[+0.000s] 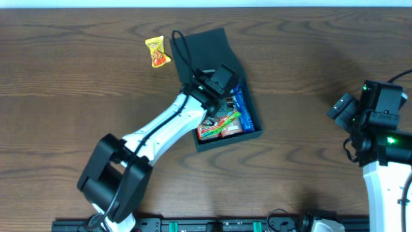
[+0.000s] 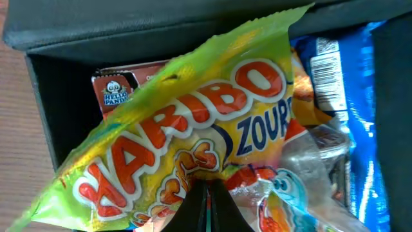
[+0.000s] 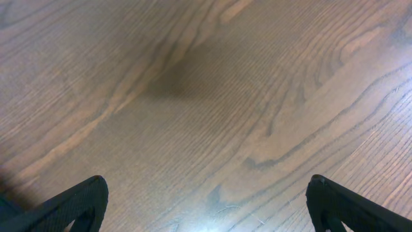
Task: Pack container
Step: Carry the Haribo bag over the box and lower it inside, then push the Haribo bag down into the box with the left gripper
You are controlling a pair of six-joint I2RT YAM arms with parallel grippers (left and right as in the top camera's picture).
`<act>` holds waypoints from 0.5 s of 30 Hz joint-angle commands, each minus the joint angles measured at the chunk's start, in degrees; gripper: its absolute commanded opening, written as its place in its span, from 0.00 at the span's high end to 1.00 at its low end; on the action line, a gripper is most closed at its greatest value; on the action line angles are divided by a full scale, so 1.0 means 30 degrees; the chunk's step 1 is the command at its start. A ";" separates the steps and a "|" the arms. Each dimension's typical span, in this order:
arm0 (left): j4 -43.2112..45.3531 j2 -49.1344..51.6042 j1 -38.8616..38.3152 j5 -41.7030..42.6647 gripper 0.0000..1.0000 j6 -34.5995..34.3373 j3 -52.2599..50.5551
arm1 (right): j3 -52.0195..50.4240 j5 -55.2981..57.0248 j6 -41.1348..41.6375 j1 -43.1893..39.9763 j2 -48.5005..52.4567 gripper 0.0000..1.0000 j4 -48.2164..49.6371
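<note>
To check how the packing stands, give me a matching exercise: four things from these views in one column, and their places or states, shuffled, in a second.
1. Haribo bag
2. yellow snack packet
3. right gripper
4. blue packet

A. open above bare table
B. inside the container, along one side
C. pinched by the left gripper
D. on the table, outside the container

Pairs: 1-C, 2-D, 3-A, 4-B

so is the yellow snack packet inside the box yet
No, the yellow snack packet lies on the bare table, outside the container, just left of its open lid.
</note>
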 commanded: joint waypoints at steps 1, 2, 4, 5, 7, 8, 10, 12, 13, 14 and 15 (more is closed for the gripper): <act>-0.0816 0.0488 -0.0073 -0.0663 0.94 0.0080 0.0087 | -0.0029 0.0321 0.0342 -0.0204 -0.0029 0.01 -0.0029; -0.1326 0.0364 -0.0007 -0.1049 0.94 0.0073 0.0211 | -0.0029 0.0321 0.0342 -0.0204 -0.0029 0.01 -0.0029; -0.2492 0.0051 0.0087 -0.1676 0.94 0.0073 0.0663 | -0.0029 0.0321 0.0342 -0.0204 -0.0029 0.01 -0.0029; -0.3140 -0.0197 0.0087 -0.1974 0.94 0.0073 0.1005 | -0.0029 0.0321 0.0342 -0.0204 -0.0029 0.01 -0.0029; -0.4153 -0.0721 0.0073 -0.2484 0.94 0.0233 0.1668 | -0.0029 0.0321 0.0342 -0.0204 -0.0029 0.01 -0.0029; -0.4517 -0.0991 0.0029 -0.2572 0.94 0.0219 0.1916 | -0.0029 0.0321 0.0342 -0.0204 -0.0029 0.01 -0.0029; -0.4575 -0.1392 -0.0022 -0.2295 0.94 0.0211 0.1974 | -0.0029 0.0321 0.0342 -0.0204 -0.0029 0.01 -0.0029; -0.4575 -0.1392 -0.0058 -0.2280 0.94 0.0219 0.1931 | -0.0029 0.0321 0.0342 -0.0204 -0.0029 0.01 -0.0029; -0.4568 -0.1297 -0.0080 -0.2390 0.94 0.0226 0.1894 | -0.0029 0.0321 0.0342 -0.0204 -0.0029 0.01 -0.0029; -0.4503 -0.1188 -0.0087 -0.2528 0.94 0.0233 0.1821 | -0.0029 0.0321 0.0342 -0.0204 -0.0029 0.01 -0.0029; -0.4379 -0.1056 -0.0087 -0.2696 0.94 0.0342 0.1734 | -0.0029 0.0321 0.0342 -0.0204 -0.0029 0.01 -0.0029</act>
